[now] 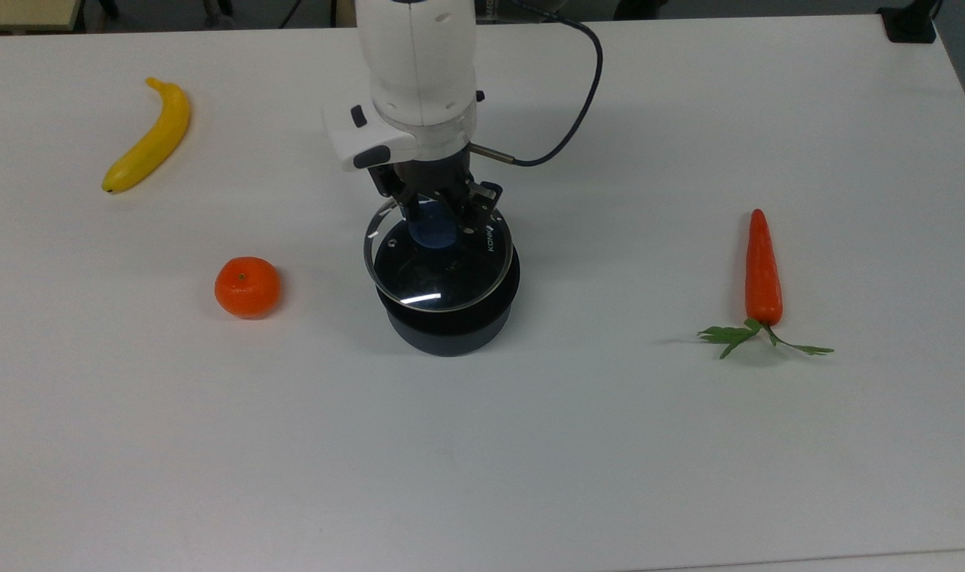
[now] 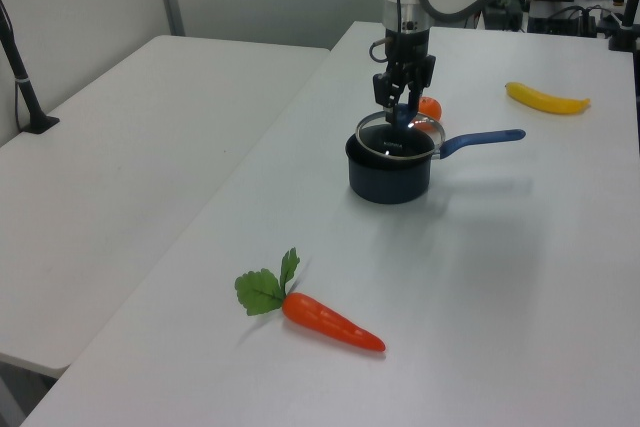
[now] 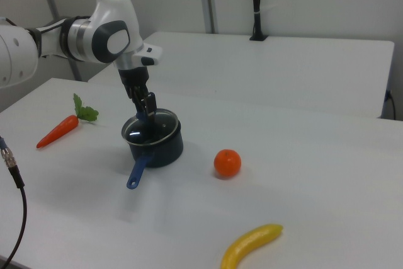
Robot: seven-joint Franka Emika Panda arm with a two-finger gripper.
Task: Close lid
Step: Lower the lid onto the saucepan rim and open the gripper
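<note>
The fingers (image 1: 441, 213) are clamped on the blue knob of the round glass lid (image 1: 438, 266), which hangs just over the dark, straight-walled pot (image 1: 449, 326) and slightly off-centre, so its thin metal rim could catch the pot's edge and skid the smooth glass onto the tabletop (image 1: 689, 445).

top view: lid (image 1: 438, 266) over pot (image 1: 449, 326) | orange (image 1: 247, 287) left | carrot (image 1: 763, 268) right

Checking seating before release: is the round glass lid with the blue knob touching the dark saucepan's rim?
Cannot tell. In the left view the lid sits at the saucepan rim's level, tilted, with no plain gap or contact. The gripper holds its knob.
</note>
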